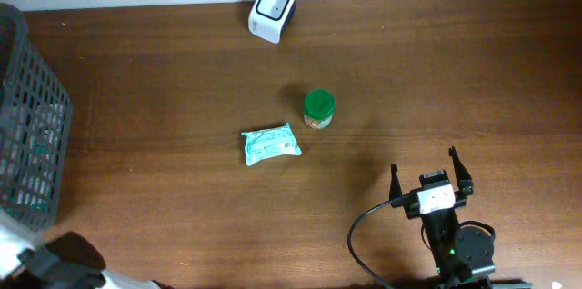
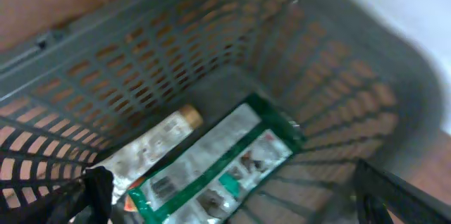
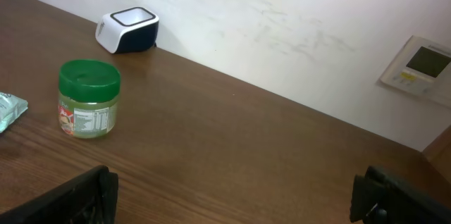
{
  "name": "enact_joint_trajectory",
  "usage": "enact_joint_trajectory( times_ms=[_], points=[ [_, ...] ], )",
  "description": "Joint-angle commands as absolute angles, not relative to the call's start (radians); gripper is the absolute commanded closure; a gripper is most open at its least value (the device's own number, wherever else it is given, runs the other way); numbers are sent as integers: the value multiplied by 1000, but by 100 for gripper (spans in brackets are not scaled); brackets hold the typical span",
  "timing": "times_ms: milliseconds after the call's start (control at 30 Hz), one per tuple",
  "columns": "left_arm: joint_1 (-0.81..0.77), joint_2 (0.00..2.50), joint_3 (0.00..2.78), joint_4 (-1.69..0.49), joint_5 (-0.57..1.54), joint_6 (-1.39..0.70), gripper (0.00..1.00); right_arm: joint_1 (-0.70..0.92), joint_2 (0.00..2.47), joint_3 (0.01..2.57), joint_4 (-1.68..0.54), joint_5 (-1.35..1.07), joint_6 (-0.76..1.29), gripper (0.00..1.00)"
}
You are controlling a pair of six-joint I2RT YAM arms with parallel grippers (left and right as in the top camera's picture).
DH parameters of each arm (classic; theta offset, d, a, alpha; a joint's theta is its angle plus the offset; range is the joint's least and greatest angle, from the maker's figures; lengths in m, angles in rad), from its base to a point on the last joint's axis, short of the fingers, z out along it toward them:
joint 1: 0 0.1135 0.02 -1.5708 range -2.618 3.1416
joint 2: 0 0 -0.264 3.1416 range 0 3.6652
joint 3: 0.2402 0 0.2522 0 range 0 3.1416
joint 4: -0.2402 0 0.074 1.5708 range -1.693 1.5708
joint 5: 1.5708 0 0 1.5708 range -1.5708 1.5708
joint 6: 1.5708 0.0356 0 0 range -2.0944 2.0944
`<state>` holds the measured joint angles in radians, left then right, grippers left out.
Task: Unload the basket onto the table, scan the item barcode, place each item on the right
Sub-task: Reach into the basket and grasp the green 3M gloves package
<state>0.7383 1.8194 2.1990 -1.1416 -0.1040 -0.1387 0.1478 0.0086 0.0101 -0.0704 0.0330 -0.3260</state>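
Where my left gripper (image 2: 232, 182) hangs over the grey basket (image 2: 331, 83), its fingers (image 2: 99, 192) show only at the two lower corners of the wrist view. They are spread wide with nothing between them, so that hand is open and empty. Below it, on the basket floor, lie a green-edged bag (image 2: 225, 160) and, touching the bag's left side, a silvery tube (image 2: 151, 143) with a tan cap. The basket stands at the left edge of the table (image 1: 182, 71). My right gripper (image 1: 424, 164) is near the front right of the table, low over the wood, jaws just as wide and holding nothing. The things to scan are well apart from it. The jar (image 1: 318, 108) with the green lid stands upright near the middle of the table, and the teal packet (image 1: 271, 144) lies flat just beside it, toward the front and left, apart from it as far as I can tell. The white scanner (image 1: 272, 10) sits at the far edge by the wall (image 3: 282, 27), its pale, dark-framed window tilted upward, well apart from jar and packet. From my right wrist the print on the jar's side is too small to read, and I cannot tell whether a barcode faces me. A pale panel (image 3: 421, 65) hangs on the wall to the right.
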Motion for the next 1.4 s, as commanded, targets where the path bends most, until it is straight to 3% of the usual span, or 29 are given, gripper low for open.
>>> enact_joint_trajectory(
  times_ms=[0,233,600,933,1033,1200,1367],
  points=[
    [772,1928,2146,-1108,-56,-98,3,154,6,6,-79,31,-329,1],
    [793,2089,2038,-1033,93,88,3,154,6,6,-79,31,-329,1],
    [793,2305,2028,-1007,123,134,5,154,6,6,-79,31,-329,1],
    [792,2453,2012,-1002,112,157,16,154,6,6,-79,31,-329,1],
    [792,2461,2000,-999,109,159,55,154,6,6,-79,31,-329,1],
    [792,2457,2042,-1014,109,147,100,154,6,6,-79,31,-329,1],
    [788,2398,2123,-1037,112,119,100,154,6,6,-79,31,-329,1]
  ],
)
